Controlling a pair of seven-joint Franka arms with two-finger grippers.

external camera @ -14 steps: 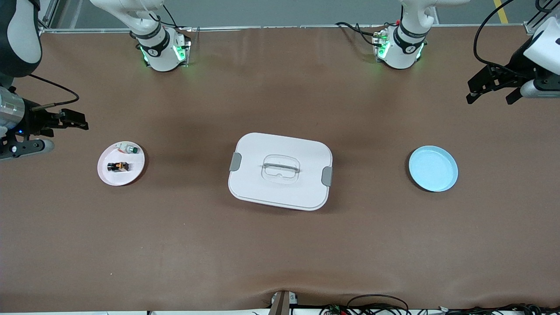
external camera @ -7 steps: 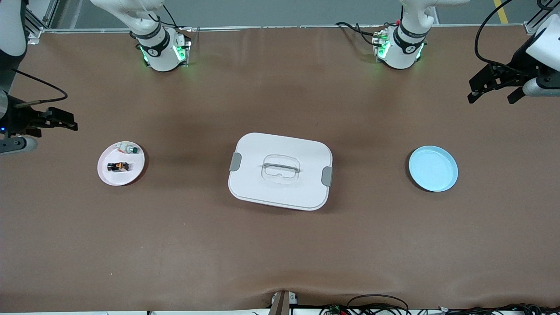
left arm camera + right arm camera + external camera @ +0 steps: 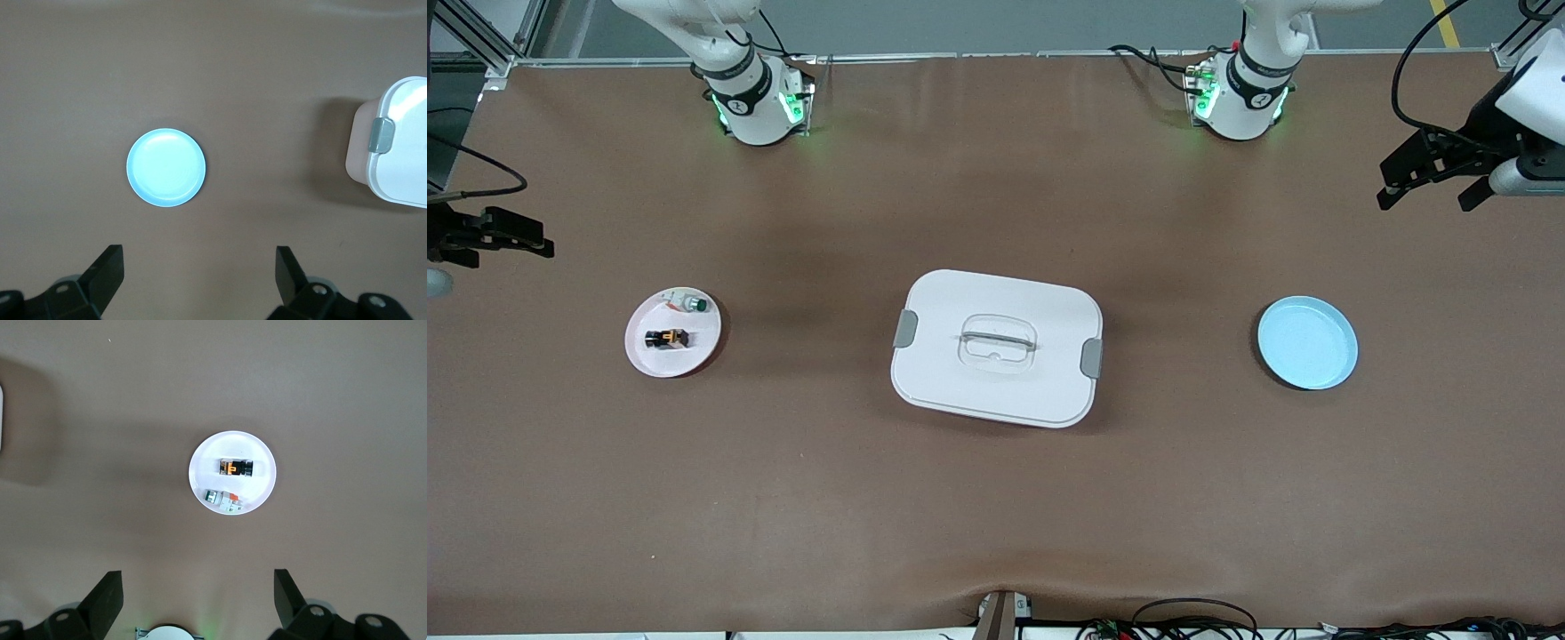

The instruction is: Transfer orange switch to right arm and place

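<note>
The orange switch (image 3: 667,338), a tiny black block with an orange middle, lies on a small white plate (image 3: 695,356) toward the right arm's end of the table. The right wrist view shows the switch (image 3: 236,467) on that plate (image 3: 200,463) from high above. My right gripper (image 3: 544,242) hangs open and empty over the table's edge at that end, well apart from the plate; its fingertips (image 3: 110,587) stand wide. My left gripper (image 3: 1423,203) hangs open and empty high over the left arm's end, with wide-spread fingertips (image 3: 112,261).
A silver-white part with a green cap (image 3: 691,304) shares the white plate. A white lidded box (image 3: 996,348) with grey latches sits mid-table. A light blue plate (image 3: 1307,342) lies toward the left arm's end and also shows in the left wrist view (image 3: 166,167).
My right gripper has drawn back toward the table's edge at the right arm's end, away from the white plate. The left gripper has barely shifted. Nothing on the table moved.
</note>
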